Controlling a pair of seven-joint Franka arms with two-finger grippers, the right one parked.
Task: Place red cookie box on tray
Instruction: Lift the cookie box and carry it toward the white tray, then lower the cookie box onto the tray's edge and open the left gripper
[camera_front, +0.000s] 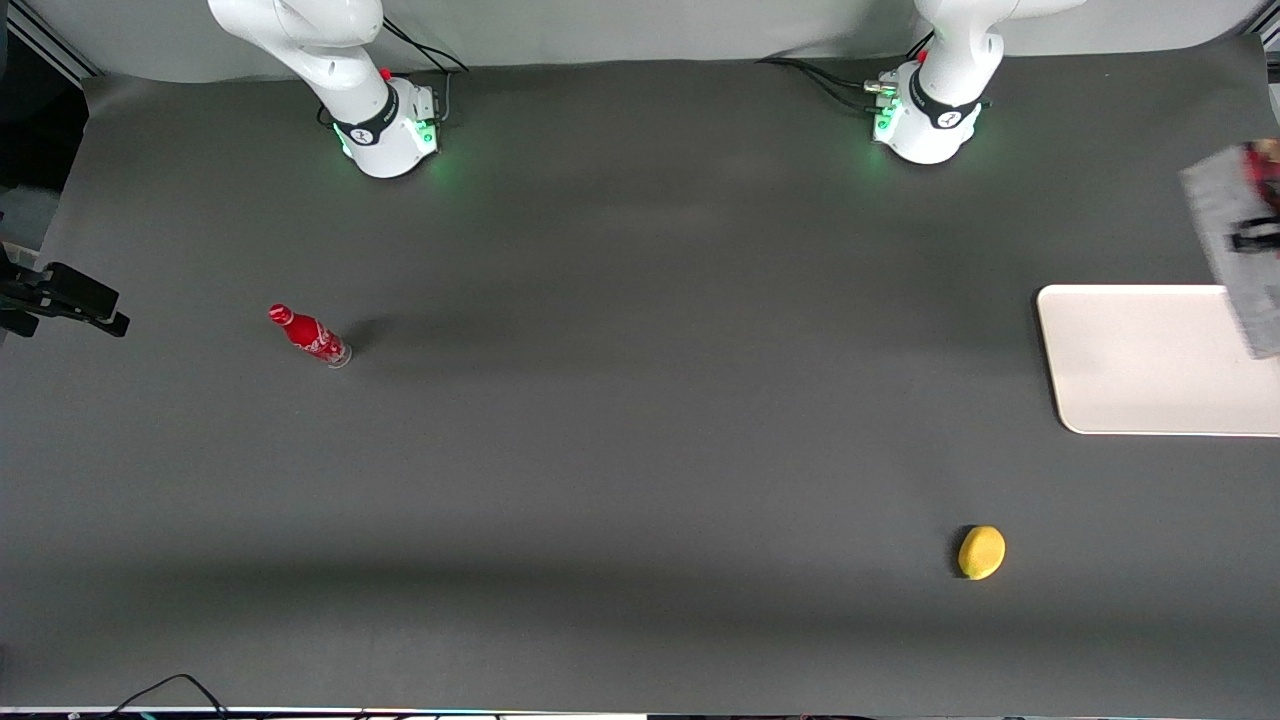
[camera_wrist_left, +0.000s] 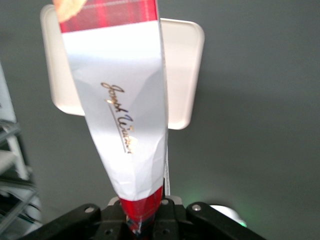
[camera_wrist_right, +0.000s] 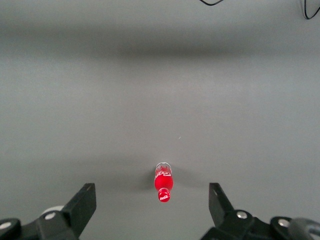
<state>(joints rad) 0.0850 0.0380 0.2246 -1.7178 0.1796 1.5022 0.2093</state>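
Tool (camera_wrist_left: 145, 220) grips red cookie box (camera_wrist_left: 122, 105), lengthwise over tray (camera_wrist_left: 182, 75).

Sm. red bottle (camera_front: 309, 336) upright twd parked arm's end; yellow lemon (camera_front: 981, 552) nr front camera.

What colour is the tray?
Cream-white tray, clearest in the front view; the end effector holds the box above it.

- Your left arm reaches out toward its own end of the worktop, with only its base showing in the front view.
- Your claw (camera_wrist_left: 145, 220) hangs in the air, wrist camera looking down along it.
- Its fingers are clamped tight on one end of the red cookie box (camera_wrist_left: 125, 110), which juts out from them.
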